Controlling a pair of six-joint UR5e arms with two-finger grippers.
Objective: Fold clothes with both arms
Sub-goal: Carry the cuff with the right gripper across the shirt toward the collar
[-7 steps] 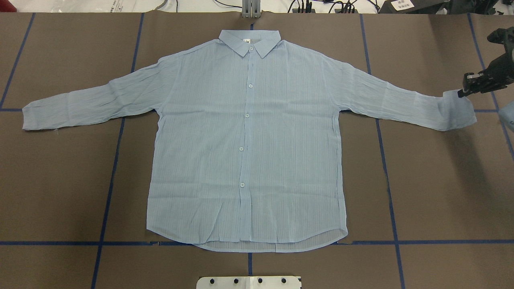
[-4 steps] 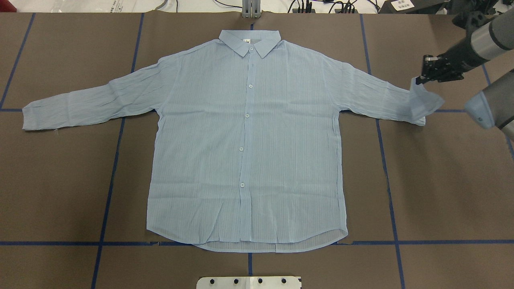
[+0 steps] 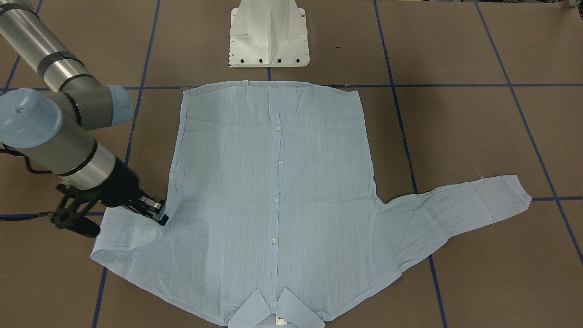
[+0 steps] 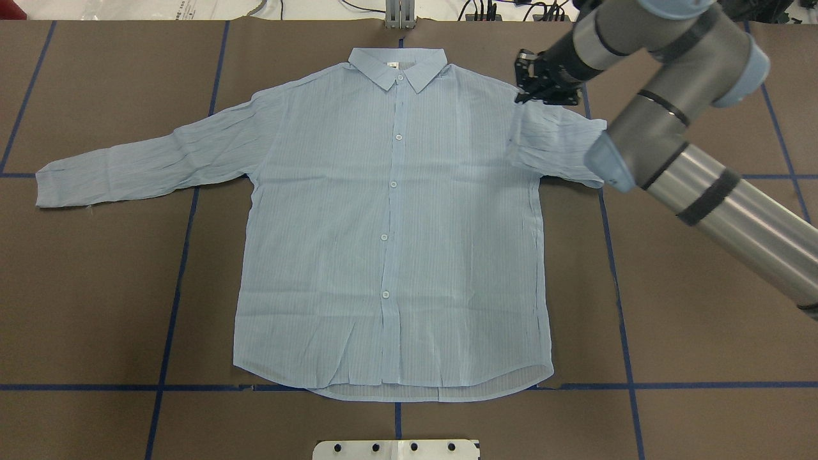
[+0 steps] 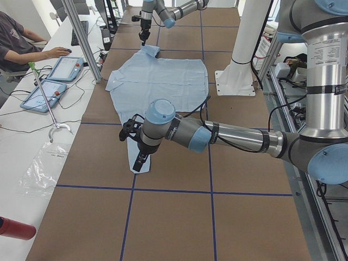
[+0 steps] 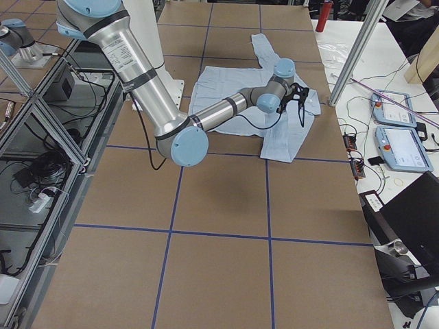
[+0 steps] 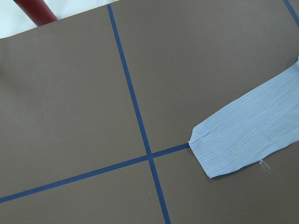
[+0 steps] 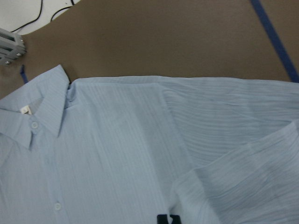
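Note:
The pale-blue striped shirt lies flat and buttoned on the brown table, collar at the far side. My right gripper is shut on the right sleeve's cuff and holds it over the right shoulder, so the right sleeve is doubled back on itself. This also shows in the front-facing view. The left sleeve lies stretched out flat. My left gripper shows only in the exterior left view, high above the table. I cannot tell whether it is open or shut.
The white pedestal base stands at the near edge behind the hem. Blue tape lines cross the table. A red cylinder lies beyond the table's far edge, at the left. An operator and tablets are on the far side.
My right gripper has carried the right cuff leftward from the table's right end to over the shoulder, folding the sleeve back on itself. The rest of the shirt has not moved.

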